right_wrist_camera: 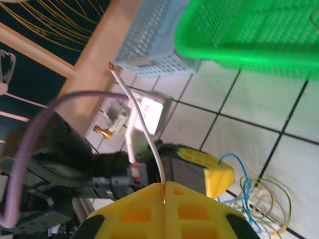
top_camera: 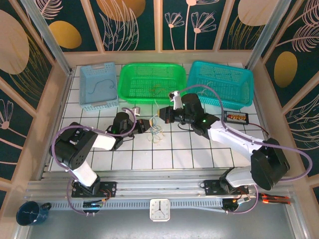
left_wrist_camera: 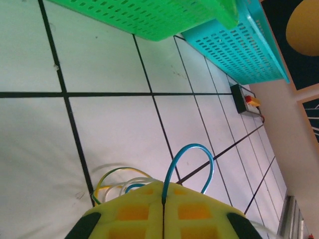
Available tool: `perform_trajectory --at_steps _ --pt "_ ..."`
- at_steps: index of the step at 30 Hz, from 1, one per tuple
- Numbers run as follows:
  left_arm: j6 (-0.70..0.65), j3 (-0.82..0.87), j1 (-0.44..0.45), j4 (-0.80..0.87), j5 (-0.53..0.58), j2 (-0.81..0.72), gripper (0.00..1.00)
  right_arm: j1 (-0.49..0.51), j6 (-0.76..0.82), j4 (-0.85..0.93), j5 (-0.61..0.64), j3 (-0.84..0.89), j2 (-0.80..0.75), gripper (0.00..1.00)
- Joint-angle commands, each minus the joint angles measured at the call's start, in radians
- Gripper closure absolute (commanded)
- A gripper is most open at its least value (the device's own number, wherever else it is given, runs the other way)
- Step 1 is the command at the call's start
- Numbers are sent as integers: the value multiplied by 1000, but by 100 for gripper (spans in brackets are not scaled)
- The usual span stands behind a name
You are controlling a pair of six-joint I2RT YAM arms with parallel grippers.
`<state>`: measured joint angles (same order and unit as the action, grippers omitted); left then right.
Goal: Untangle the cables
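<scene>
The cables (top_camera: 156,133) lie as a small tangle of blue, yellow-green and whitish loops on the white tiles at mid-table. My left gripper (top_camera: 147,127) sits at the tangle's left edge. In the left wrist view its yellow pads (left_wrist_camera: 134,211) are shut on a blue cable (left_wrist_camera: 192,154) that arches up from between them, with more loops (left_wrist_camera: 117,183) lying beside them. My right gripper (top_camera: 160,114) hovers just above and behind the tangle. In the right wrist view it (right_wrist_camera: 165,185) is shut on a white cable (right_wrist_camera: 144,129), whose bare end points up and left.
Three baskets line the back: light blue (top_camera: 99,105) with a dark wire inside, green (top_camera: 149,101), teal (top_camera: 219,67). A small black box (top_camera: 235,117) sits at the right. Open tiles lie in front of the tangle.
</scene>
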<state>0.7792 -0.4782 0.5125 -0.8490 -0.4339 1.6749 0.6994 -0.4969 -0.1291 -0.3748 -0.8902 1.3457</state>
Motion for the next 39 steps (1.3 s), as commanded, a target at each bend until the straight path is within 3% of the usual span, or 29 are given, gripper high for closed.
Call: perform_trajectory --at_steps 1,3,8,15,23,33,39 --pt "-33 30 -10 -7 14 -42 78 -6 1 -24 32 -33 -27 100" --pt "-45 45 -15 2 18 -75 64 -8 4 -29 43 -32 -29 100" --pt "-98 84 -31 55 30 -185 41 -11 1 -40 45 -33 -28 100" --pt "-182 116 -34 142 26 -349 25 -11 6 -35 47 -51 -29 100" --pt "-220 46 -18 171 -71 -434 22 -7 19 -18 45 -84 -16 100" --pt "-198 -94 29 87 -113 -263 22 19 34 9 51 -142 2 100" --pt "-176 -126 42 15 -150 -151 35 23 43 22 43 -225 -9 100"
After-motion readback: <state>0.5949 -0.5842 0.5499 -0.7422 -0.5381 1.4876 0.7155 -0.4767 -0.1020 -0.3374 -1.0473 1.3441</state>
